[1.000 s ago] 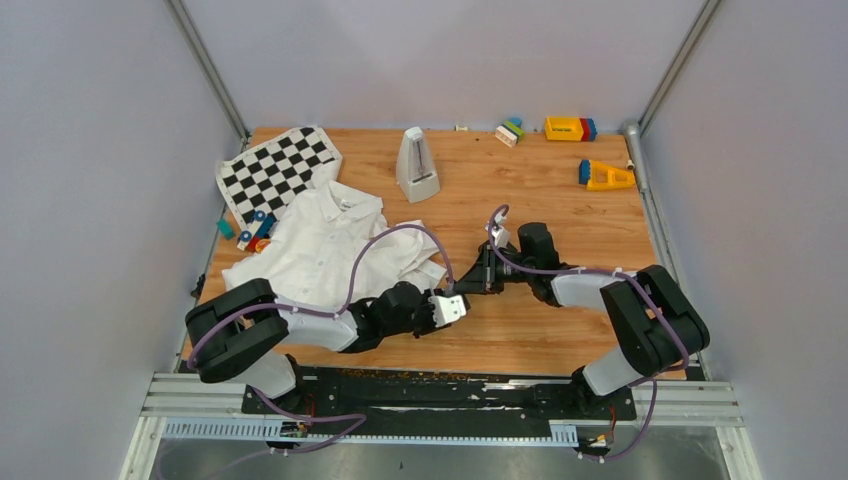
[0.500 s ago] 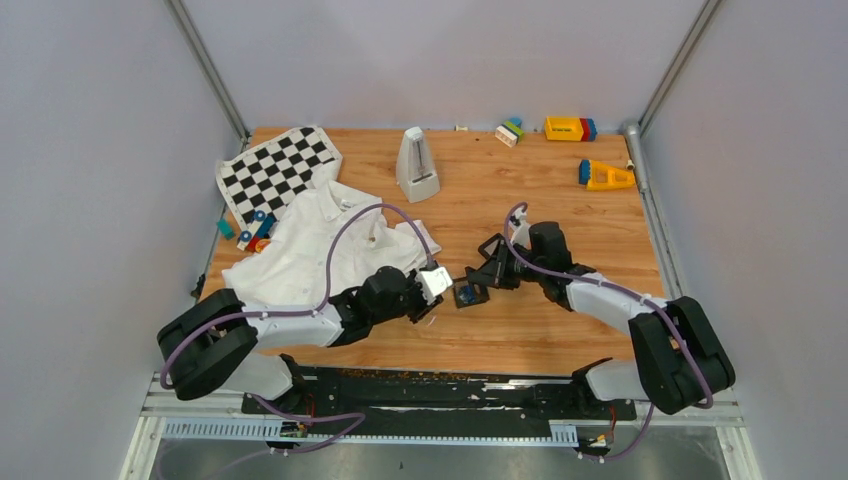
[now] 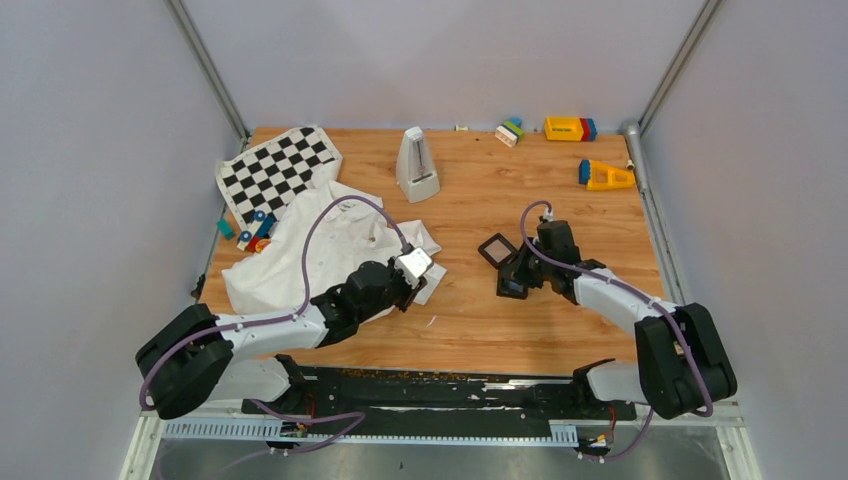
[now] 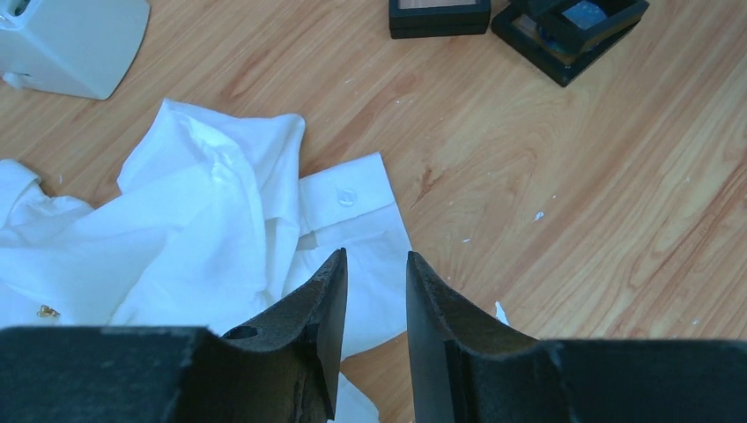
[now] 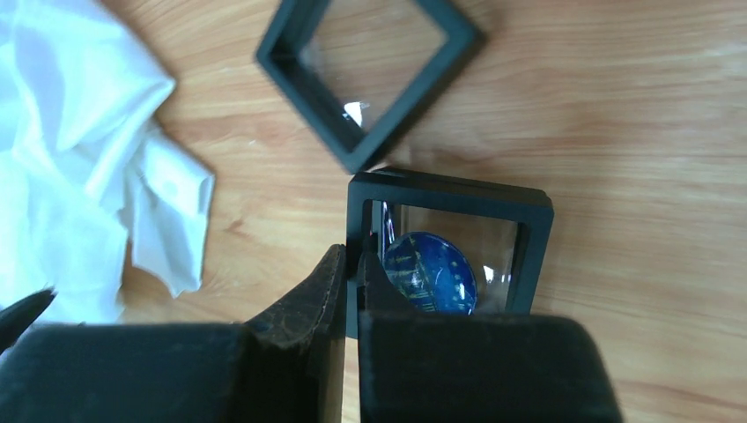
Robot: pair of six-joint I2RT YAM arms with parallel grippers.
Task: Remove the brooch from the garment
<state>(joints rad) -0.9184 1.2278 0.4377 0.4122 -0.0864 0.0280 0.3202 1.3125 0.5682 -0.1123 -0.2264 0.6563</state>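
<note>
One box (image 5: 449, 196): its wall grasped by right jaws
Left jaws: released, above shirt (image 4: 203, 220) cuff
Brooch (image 4: 48, 311): on shirt

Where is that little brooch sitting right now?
In the left wrist view, the brooch is a tiny gold speck on the garment, near the picture's left edge and well left of the left gripper.
</note>
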